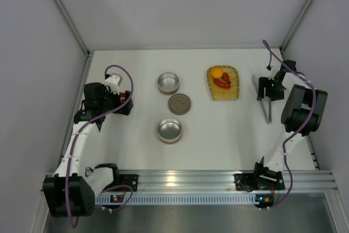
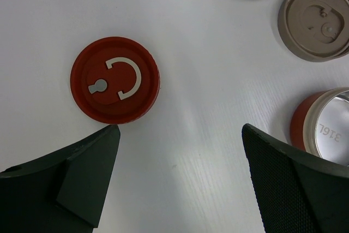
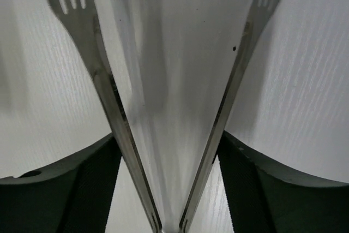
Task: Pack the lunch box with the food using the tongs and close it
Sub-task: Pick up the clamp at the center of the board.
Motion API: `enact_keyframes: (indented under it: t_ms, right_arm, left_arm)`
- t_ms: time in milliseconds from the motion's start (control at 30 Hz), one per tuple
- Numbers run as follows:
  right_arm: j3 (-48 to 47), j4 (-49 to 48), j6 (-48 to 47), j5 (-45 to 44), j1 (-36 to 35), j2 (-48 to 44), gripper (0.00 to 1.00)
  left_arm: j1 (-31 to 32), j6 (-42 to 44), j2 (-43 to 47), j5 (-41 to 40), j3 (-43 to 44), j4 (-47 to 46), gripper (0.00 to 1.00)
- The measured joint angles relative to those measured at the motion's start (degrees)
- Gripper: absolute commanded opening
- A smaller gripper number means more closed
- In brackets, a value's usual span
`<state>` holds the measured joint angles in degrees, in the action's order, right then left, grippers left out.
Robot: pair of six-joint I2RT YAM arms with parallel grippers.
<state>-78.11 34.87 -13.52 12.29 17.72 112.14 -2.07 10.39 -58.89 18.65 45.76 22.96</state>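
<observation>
Within the right hand (image 3: 166, 151), the tongs (image 3: 117, 118) press against both fingers (image 3: 82, 184).

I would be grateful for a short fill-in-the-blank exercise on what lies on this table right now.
1. The food lies on a woven tray whose colour is ___.
2. The right gripper is closed on the silver ___.
3. Just ahead of the open left gripper lies a round lid coloured ___.
4. In the top view, the brown lid lies between ___ open tins.
Missing words: yellow; tongs; red; two.
</observation>
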Motion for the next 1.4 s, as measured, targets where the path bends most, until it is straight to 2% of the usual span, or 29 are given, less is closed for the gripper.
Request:
enact_keyframes:
  t_ms: [300, 567, 933, 1033, 1067, 1167, 1267, 1400]
  right_arm:
    - [2.5, -2.3, -2.3, -1.4, -0.5, -1.6, 0.84]
    - [6.1, -4.7, -4.2, -4.7, -0.5, -3.7, 0.86]
    - [7.2, -5.6, -4.5, -5.3, -0.5, -4.3, 0.83]
    - [7.3, -5.6, -4.6, -5.2, -0.5, -4.3, 0.78]
    - [7.3, -5.5, -4.8, -5.2, -0.5, -4.3, 0.69]
    - [7.7, -5.3, -5.1, -5.0, -0.5, -4.8, 0.53]
    - [7.6, -3.6, -5.9, -4.5, -0.4, -5.1, 0.48]
    - [6.6, 2.5, -7.5, -3.0, -0.4, -6.1, 0.45]
  left_arm:
    - [0.0, -1.0, -0.4, 0.8, 0.0, 0.0, 0.98]
    - [0.0, -1.2, -0.2, 1.0, 0.0, 0.0, 0.99]
    - [0.0, -1.2, 0.3, 1.0, 0.0, -0.1, 0.99]
    - [0.0, -1.2, 0.3, 1.0, 0.0, -0.1, 0.98]
    - [0.0, -1.2, 0.3, 1.0, 0.0, -0.1, 0.98]
    - [0.0, -1.3, 0.3, 1.0, 0.0, -0.1, 0.98]
    - [0.0, -1.3, 0.3, 1.0, 0.0, -0.1, 0.98]
    - [0.0, -1.3, 0.7, 1.0, 0.0, 0.0, 0.98]
